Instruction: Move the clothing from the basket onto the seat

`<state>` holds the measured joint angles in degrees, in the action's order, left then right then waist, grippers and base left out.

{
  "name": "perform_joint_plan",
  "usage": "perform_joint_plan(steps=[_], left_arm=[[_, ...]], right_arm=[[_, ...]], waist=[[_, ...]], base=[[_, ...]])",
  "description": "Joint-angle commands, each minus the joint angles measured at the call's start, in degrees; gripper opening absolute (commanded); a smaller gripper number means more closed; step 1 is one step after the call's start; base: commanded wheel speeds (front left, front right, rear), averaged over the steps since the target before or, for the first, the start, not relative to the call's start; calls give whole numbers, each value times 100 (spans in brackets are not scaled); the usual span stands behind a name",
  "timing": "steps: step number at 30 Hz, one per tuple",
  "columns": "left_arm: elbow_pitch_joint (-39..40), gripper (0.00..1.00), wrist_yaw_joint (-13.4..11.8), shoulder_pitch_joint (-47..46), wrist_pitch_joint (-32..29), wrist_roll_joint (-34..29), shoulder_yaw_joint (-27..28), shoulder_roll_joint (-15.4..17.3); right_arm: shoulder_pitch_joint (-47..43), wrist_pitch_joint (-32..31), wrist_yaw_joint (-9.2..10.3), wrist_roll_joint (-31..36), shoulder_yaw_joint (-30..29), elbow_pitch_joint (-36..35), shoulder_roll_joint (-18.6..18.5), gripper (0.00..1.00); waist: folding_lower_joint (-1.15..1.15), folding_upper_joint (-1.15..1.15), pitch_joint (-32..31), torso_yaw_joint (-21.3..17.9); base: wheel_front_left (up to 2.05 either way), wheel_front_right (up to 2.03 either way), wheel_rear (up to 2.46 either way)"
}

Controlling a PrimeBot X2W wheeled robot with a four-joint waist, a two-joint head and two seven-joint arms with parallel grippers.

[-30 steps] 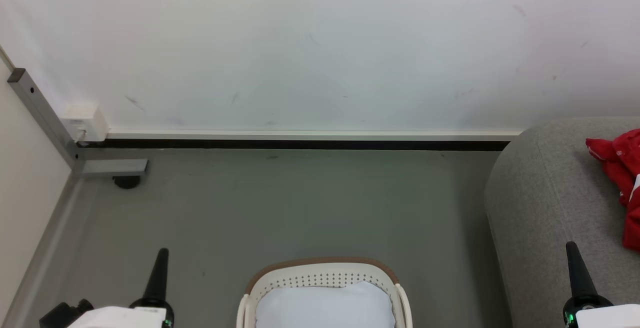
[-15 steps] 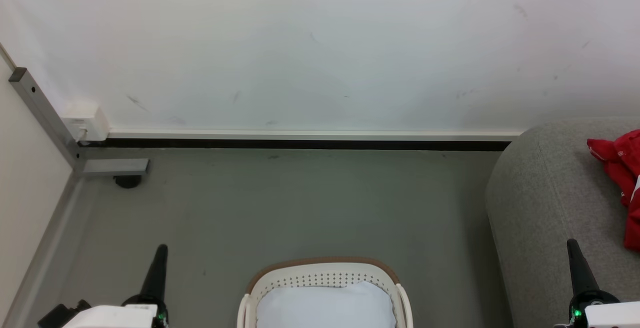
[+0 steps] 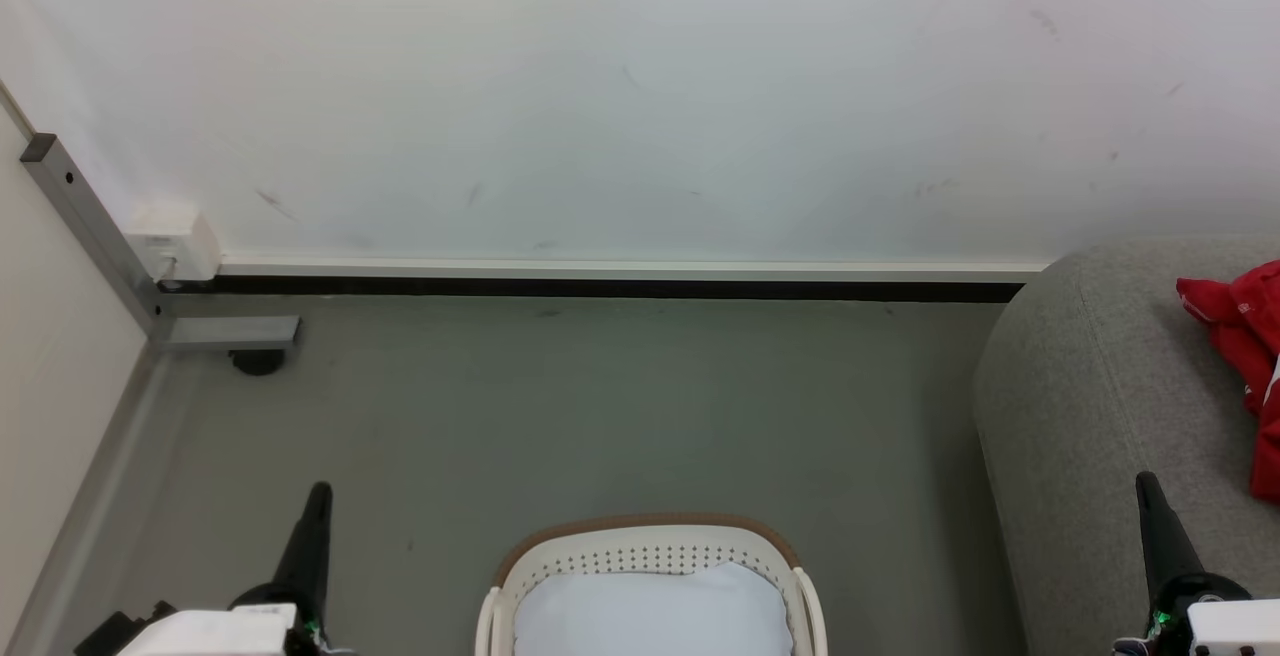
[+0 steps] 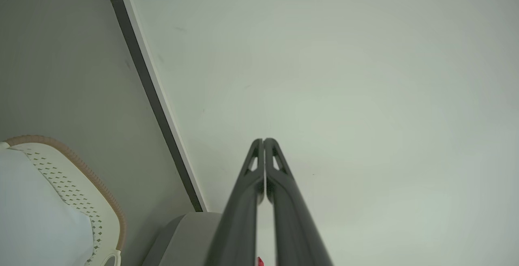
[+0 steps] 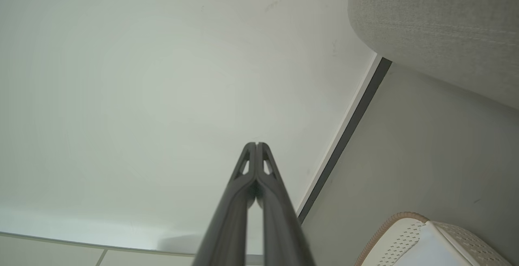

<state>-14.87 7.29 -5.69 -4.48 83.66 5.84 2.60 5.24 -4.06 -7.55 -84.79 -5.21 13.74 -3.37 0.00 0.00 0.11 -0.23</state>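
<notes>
**Basket cleared of red, both pairs of fingers shut and empty**

One cream-white oval perforated plastic basket (image 3: 648,540) with a brown rim band stands on the grey floor (image 3: 600,416) at the bottom middle of the head view. It holds a single pale white flat pad (image 3: 650,616). One large light-grey woven-fabric upholstered seat (image 3: 1090,386) stands to its right, apart from it. On the seat lies one heap of bright red fabric clothing (image 3: 1240,336), cut off by the picture's edge, with a sliver of white showing. How many garments make up the heap cannot be told.

There are two arms. The left fingers (image 3: 316,516) point up at the lower left over the floor, well left of the basket. The right fingers (image 3: 1153,521) point up at the lower right, in front of the seat. In the wrist views each pair is pressed together at the tips, with a gap nearer the base and nothing between them: left fingers (image 4: 290,217), right fingers (image 5: 277,217).

Compared with a second ago, both dark tips sit slightly higher in the head view, and the pale forearms have slid a little outward. The basket, pad, seat and clothing lie as they did.
</notes>
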Motion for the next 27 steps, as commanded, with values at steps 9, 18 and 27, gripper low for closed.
perform_joint_plan(steps=[9,18,27], left_arm=[[60,0,31,-80,-113,475,57,46],[83,0,35,-88,-212,828,81,47],[86,0,36,-88,-232,906,85,46]], right_arm=[[99,-132,11,-432,-70,21,14,0],[134,-226,12,-745,-110,40,26,0],[140,-232,12,-788,-122,42,28,0]], waist=[[0,0,2,11],[0,0,3,21],[0,0,3,23]], base=[[0,0,0],[0,0,0],[0,0,0]])
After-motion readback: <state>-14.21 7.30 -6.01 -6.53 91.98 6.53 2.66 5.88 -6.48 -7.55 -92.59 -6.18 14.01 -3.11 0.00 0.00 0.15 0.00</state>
